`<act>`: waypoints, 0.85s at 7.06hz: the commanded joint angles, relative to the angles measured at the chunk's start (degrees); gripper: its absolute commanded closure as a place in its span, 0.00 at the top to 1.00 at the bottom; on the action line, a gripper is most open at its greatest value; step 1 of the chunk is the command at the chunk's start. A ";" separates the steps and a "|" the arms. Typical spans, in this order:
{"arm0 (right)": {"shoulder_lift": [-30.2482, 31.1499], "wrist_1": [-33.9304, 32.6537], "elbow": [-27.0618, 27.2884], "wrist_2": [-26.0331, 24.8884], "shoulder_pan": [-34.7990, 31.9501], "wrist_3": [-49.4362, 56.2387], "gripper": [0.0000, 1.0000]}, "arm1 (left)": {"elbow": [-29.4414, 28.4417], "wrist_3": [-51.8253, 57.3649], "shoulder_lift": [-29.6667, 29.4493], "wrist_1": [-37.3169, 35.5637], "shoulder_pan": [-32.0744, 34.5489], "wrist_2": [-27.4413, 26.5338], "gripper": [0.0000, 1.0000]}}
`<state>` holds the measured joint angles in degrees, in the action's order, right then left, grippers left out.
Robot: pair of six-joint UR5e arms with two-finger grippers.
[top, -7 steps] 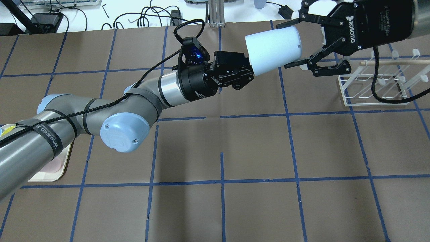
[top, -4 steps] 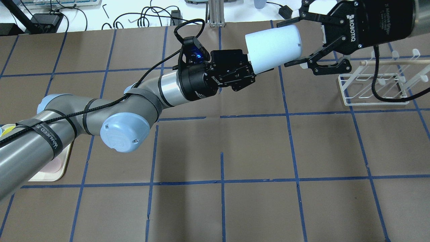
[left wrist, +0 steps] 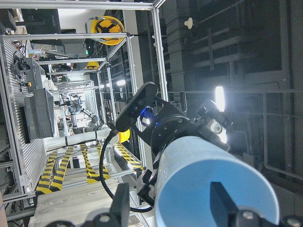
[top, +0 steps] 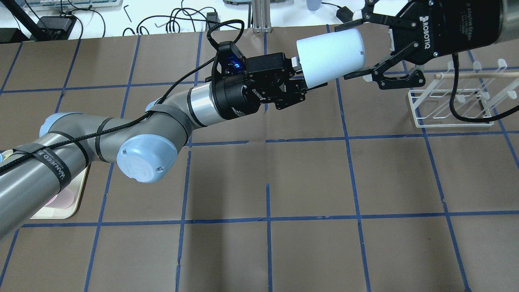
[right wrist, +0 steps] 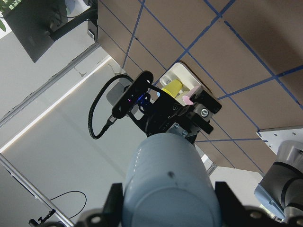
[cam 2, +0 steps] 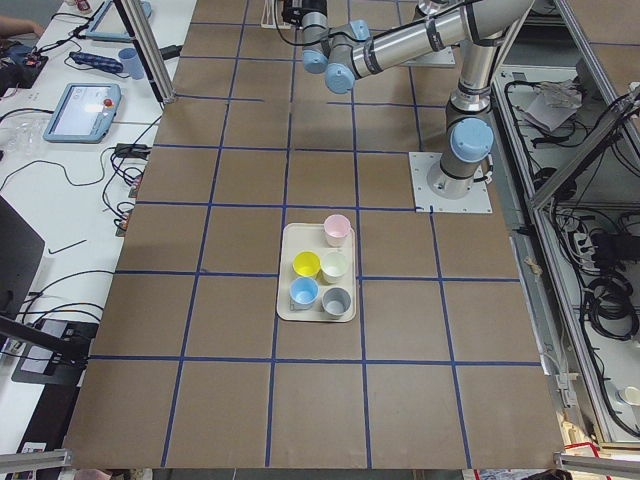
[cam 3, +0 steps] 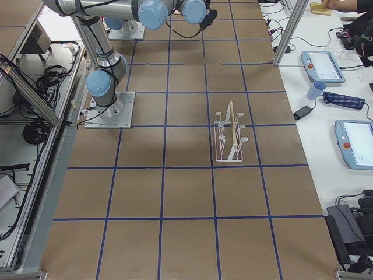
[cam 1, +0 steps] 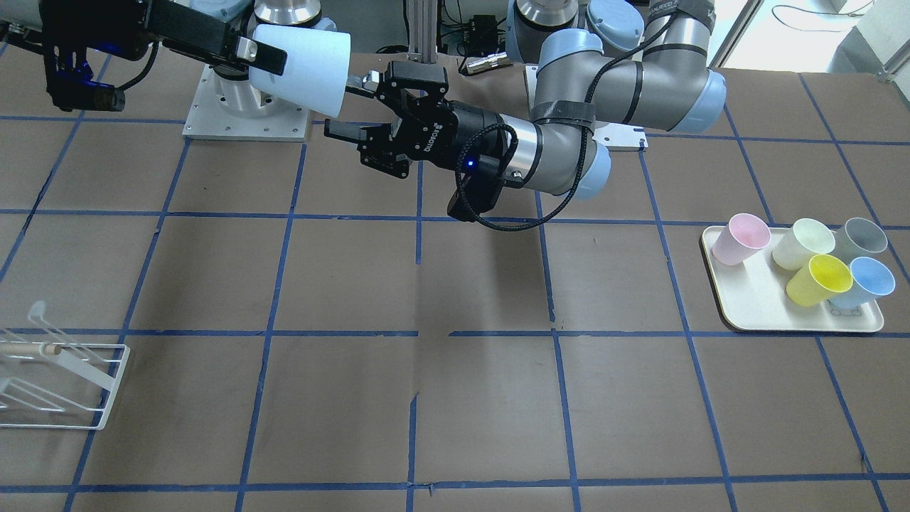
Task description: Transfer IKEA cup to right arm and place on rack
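Note:
The pale blue IKEA cup (top: 330, 54) hangs sideways in the air between both grippers, and also shows in the front view (cam 1: 302, 67). My right gripper (top: 346, 52) is shut on its closed base end, with a finger pressed on each side in the right wrist view (right wrist: 168, 203). My left gripper (top: 299, 77) is at the cup's open mouth with its fingers spread. In the left wrist view (left wrist: 170, 203) one finger is inside the rim and the other outside, clear of the wall. The white wire rack (top: 450, 103) stands on the table below the right gripper.
A cream tray (cam 1: 753, 313) on my left side holds a pink cup (cam 1: 741, 238), a yellow cup (cam 1: 819, 279), a second blue cup (cam 1: 862, 282) and two pale ones. The left gripper's black braided cable (top: 182, 85) loops beside its wrist. Cables and devices lie past the table's far edge.
My left gripper has opened and let go of the cup's rim, and the left arm has shifted slightly left. The cup stays in the right gripper.

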<state>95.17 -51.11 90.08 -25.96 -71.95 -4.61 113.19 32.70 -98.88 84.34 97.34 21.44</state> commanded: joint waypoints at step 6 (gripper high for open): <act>-1.66 -24.08 0.45 -25.92 2.34 -0.48 0.29 | -3.49 -2.55 0.26 -0.14 -11.63 -37.09 0.73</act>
<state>93.52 -69.23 90.12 -44.45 -69.52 -5.05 111.34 30.58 -98.56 84.20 87.94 -7.17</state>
